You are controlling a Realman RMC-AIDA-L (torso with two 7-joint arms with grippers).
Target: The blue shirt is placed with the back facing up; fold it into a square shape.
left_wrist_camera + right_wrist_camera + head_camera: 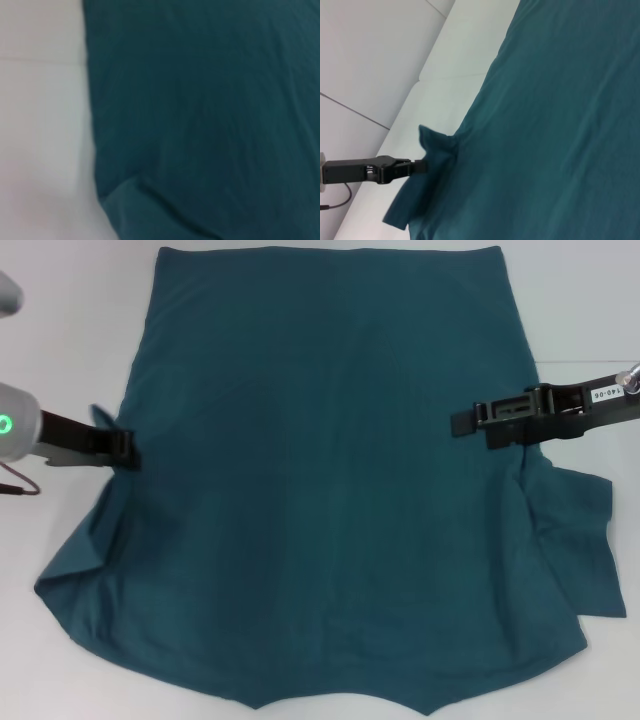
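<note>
A blue shirt is lying spread across the white worktop, filling most of the head view, as 2 arms are working its sides. At 9 o'clock, the left claw is pinching the shirt's left edge, a small peak of fabric bunching at its tips; the right wrist view is showing the same left claw clenched on that raised tuft. At 3 o'clock, the right claw is reaching in over the right edge, its tips lying over the cloth; it is released. The left wrist view is showing only the shirt against the bare worktop.

Folding appears to be at an early stage. Only the right sleeve is still fanning out, toward 4 o'clock, the body is still flat and unfolded, and no square is forming. The side folds and the lengthwise folds seemingly all remain to be done.
</note>
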